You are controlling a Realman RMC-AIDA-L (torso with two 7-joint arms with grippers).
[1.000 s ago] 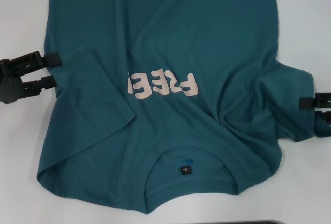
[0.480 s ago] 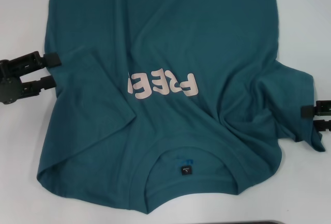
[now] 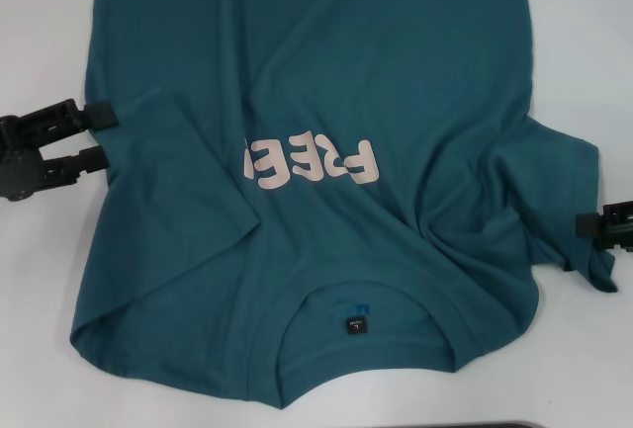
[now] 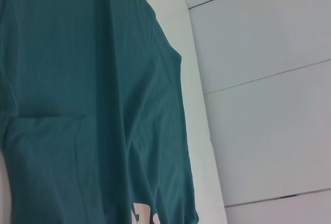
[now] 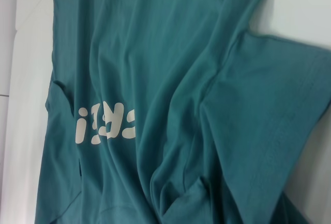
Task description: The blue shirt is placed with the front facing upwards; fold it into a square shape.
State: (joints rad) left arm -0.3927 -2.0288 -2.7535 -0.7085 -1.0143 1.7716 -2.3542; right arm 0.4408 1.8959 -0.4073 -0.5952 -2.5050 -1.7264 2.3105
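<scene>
Teal cotton bunching into deep creases beside the right sleeve (image 3: 554,201): risking a crooked fold, not a square, if lifted unsmoothed. Blue shirt (image 3: 326,92) lying front-up on the white table (image 3: 40,280), collar (image 3: 361,334) nearest the robot. Left gripper (image 3: 99,136) hovering at the shirt's left edge, jaws standing apart, pinching nothing. Right gripper (image 3: 611,222) sitting at the right sleeve's outer hem; finger state impossible to tell.

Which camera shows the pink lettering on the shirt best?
The head view: the lettering lies near centre on the blue shirt, its left end covered by a fold. The right wrist view shows it upside down and wrinkled; the left wrist view catches only a sliver at the edge.
</scene>
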